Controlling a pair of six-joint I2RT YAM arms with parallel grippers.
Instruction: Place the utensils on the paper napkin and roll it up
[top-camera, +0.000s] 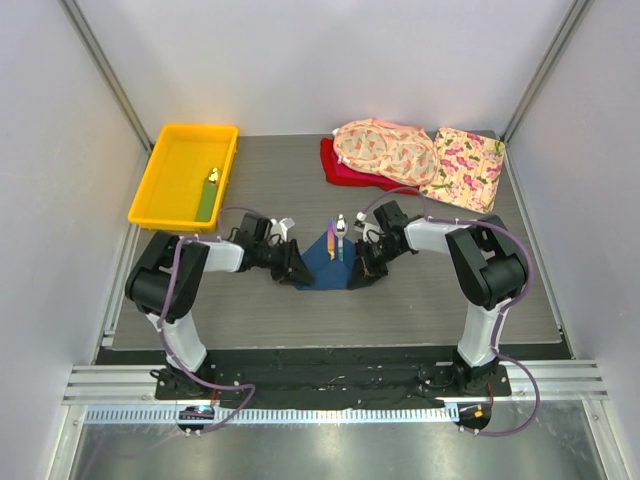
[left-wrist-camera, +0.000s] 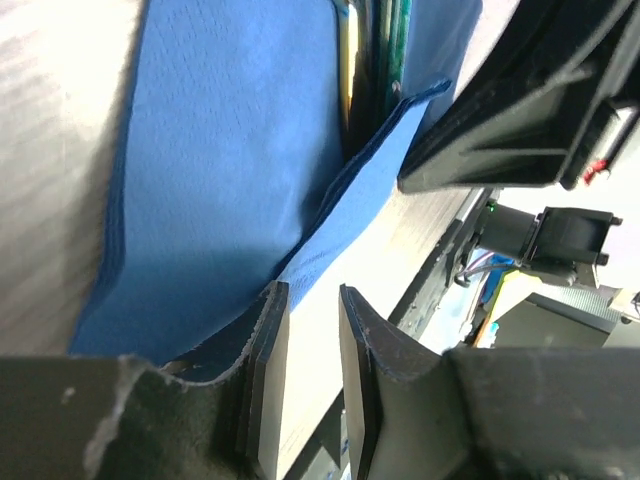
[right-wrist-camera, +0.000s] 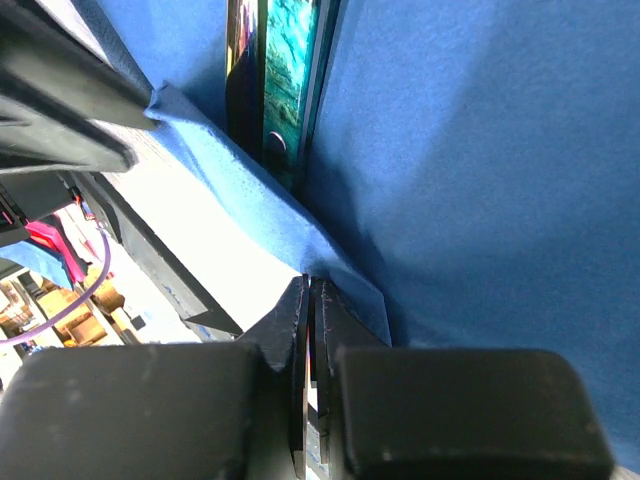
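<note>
Left gripper (left-wrist-camera: 305, 370): jaws apart, nothing between them; one fingertip touches the near edge of the paper napkin (top-camera: 320, 266).
Right gripper (right-wrist-camera: 310, 330): jaws together, pinched on the napkin's raised edge.
Paper napkin: navy, mid-table between both grippers, sides lifted.
Utensils (top-camera: 341, 238): bundled on the napkin, spoon head pointing away.
Yellow bin (top-camera: 150, 182): far left.
Floral cloths (top-camera: 385, 150) on a red cloth (top-camera: 335, 170): far right.

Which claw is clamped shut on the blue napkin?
The right claw: its jaws pinch the paper napkin's edge, while the left claw shows a gap.
</note>
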